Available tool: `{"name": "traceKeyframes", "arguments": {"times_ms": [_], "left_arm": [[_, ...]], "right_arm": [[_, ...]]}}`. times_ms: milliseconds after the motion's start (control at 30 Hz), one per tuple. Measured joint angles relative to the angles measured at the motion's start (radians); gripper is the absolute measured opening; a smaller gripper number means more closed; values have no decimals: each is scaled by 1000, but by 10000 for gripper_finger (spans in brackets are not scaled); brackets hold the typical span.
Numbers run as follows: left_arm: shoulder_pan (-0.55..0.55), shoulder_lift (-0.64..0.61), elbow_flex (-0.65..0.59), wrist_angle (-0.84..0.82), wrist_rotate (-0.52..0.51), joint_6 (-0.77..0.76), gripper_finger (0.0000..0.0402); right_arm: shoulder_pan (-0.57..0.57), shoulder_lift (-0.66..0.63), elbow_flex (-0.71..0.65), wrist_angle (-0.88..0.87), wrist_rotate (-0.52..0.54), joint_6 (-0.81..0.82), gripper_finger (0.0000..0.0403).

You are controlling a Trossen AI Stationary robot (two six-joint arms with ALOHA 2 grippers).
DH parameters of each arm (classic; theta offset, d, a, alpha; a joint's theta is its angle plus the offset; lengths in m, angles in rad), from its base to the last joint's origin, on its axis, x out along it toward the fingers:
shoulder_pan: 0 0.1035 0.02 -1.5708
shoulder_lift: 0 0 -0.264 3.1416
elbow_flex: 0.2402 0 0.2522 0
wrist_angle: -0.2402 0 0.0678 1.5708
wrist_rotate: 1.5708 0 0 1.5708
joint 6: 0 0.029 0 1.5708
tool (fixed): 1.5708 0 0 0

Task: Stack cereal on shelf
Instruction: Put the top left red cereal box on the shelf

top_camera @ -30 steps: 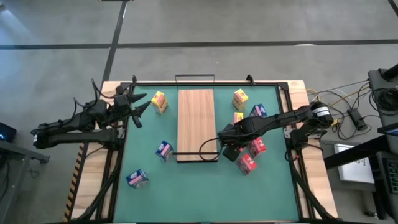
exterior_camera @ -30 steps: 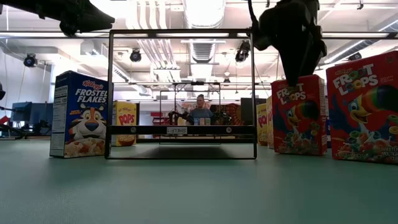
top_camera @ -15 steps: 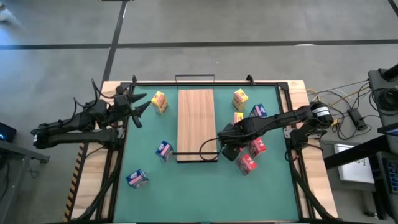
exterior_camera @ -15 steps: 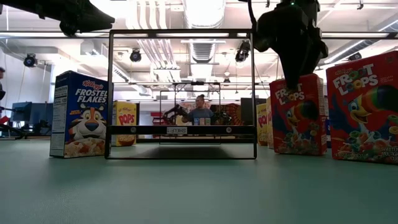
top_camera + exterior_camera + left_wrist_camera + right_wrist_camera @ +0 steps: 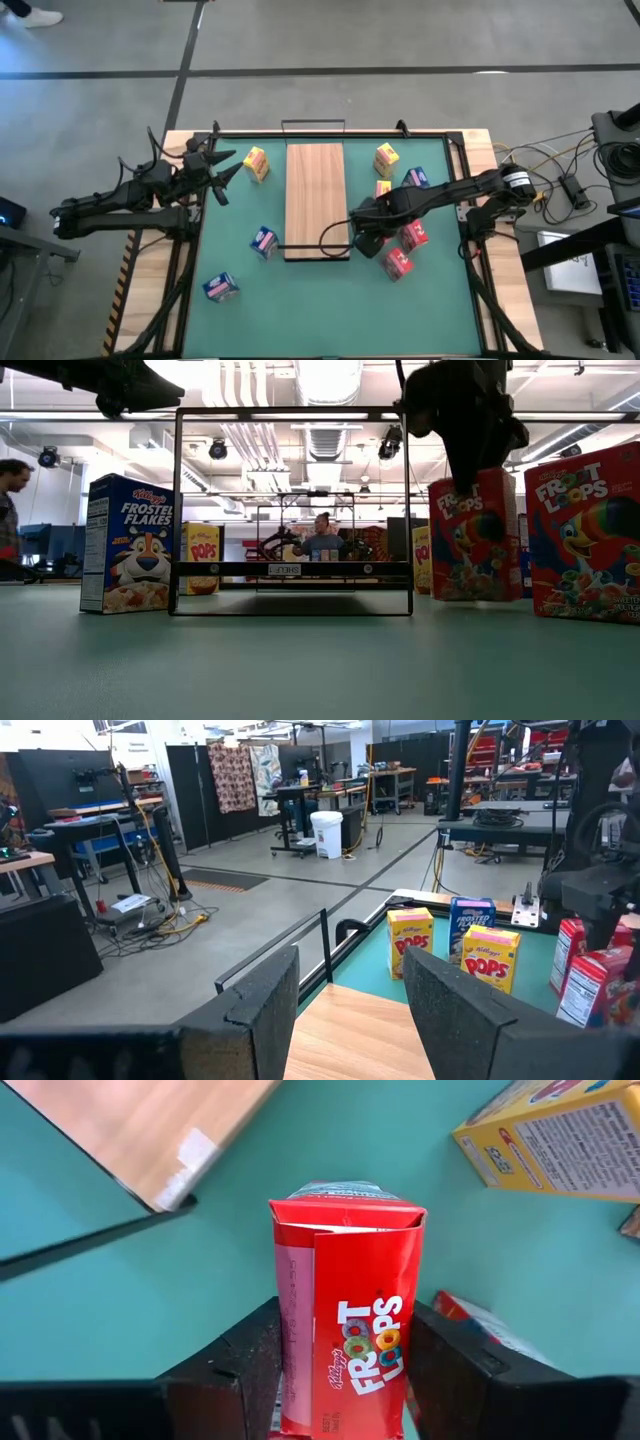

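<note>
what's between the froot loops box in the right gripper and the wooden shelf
Nothing visible. The right gripper is shut on the red box, tilted just off the mat in the low view. Only bare green mat and the shelf's thin wire frame separate it from the shelf.

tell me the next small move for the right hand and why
Probably lift a bit higher, then carry toward the shelf. The right hand has its fingers clamped on both sides of a red Froot Loops box, which in the low view hangs tilted just off the green mat, beside the shelf's end.
</note>
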Motion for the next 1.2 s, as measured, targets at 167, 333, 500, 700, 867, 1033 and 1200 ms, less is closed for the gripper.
{"name": "traceKeyframes", "arguments": {"times_ms": [167,333,500,700,867,1033,1200], "left_arm": [[0,0,0,0,0,0,165],[0,0,0,1,0,0,165],[0,0,0,3,0,0,165],[0,0,0,7,0,14,165],[0,0,0,7,0,18,165],[0,0,0,13,0,23,165],[0,0,0,14,0,23,165]], "right_arm": [[-2,-1,47,-33,-1,34,175],[-19,-3,127,-103,-3,75,175],[-47,-3,218,-115,-1,78,175],[-118,-3,343,-143,23,77,176],[-193,-3,430,-130,59,65,175],[-273,21,492,-47,61,-34,176],[-326,114,600,-15,53,-131,176]]}}
